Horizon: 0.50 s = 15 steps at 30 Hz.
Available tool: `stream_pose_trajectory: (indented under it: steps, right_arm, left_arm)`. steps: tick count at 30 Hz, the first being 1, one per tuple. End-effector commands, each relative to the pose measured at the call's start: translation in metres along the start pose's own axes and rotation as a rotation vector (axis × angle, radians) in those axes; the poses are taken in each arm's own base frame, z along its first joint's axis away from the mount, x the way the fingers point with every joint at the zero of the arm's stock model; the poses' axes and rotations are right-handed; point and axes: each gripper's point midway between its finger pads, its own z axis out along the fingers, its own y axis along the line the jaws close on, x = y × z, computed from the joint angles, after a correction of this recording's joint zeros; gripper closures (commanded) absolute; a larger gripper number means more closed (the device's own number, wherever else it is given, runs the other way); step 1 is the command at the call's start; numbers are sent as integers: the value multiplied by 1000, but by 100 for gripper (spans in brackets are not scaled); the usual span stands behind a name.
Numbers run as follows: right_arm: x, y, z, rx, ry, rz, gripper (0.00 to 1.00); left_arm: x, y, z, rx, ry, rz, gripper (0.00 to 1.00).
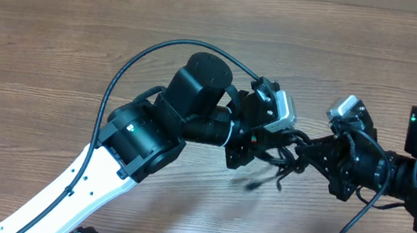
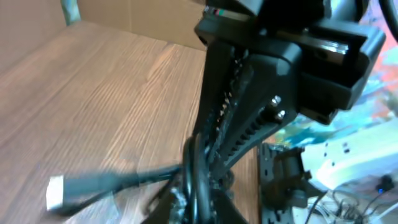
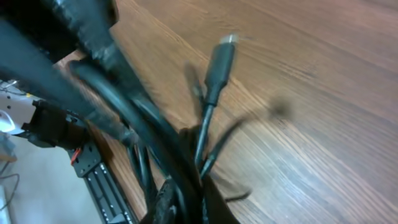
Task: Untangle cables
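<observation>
Right of middle and nearer the table's (image 1: pixel 56 38) front edge, the cables (image 1: pixel 283 158) form a thin black tangle with one silver-tipped plug (image 3: pixel 217 62) sticking out. The right gripper (image 1: pixel 308 151) is clenched on them. Whether the left gripper (image 1: pixel 260 147) grips, I cannot tell.

The cables (image 1: pixel 283 158) hang between the left claw (image 1: pixel 263 147) and right claw (image 1: pixel 307 152), above the table (image 1: pixel 55 46).

Wooden table (image 1: pixel 56 38), black metal rail
</observation>
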Motion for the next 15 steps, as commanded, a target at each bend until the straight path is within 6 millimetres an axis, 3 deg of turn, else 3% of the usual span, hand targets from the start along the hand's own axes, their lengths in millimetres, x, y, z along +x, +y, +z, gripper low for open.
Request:
stream_pose_trajectory:
  steps: [1, 3, 6, 8, 13, 15]
  right_arm:
    - [-4, 6, -4, -10, -16, -24, 96]
    - [-4, 6, -4, -9, -14, -22, 96]
    - [-2, -3, -4, 37, 2, 19, 96]
    - [-2, -17, -5, 115, 8, 107, 96]
    - [-20, -32, -7, 172, -70, 214, 96]
    - [-28, -29, -7, 144, -106, 239, 96]
  left_arm:
    - [0, 12, -2, -78, 2, -13, 50]
    - [0, 21, -4, -135, 0, -62, 47]
    - [4, 45, -10, -286, 1, -200, 31]
    - [18, 67, -21, -436, 18, -345, 25]
    - [33, 70, -25, -476, 57, -432, 21]
    - [39, 69, -25, -477, 79, -443, 21]
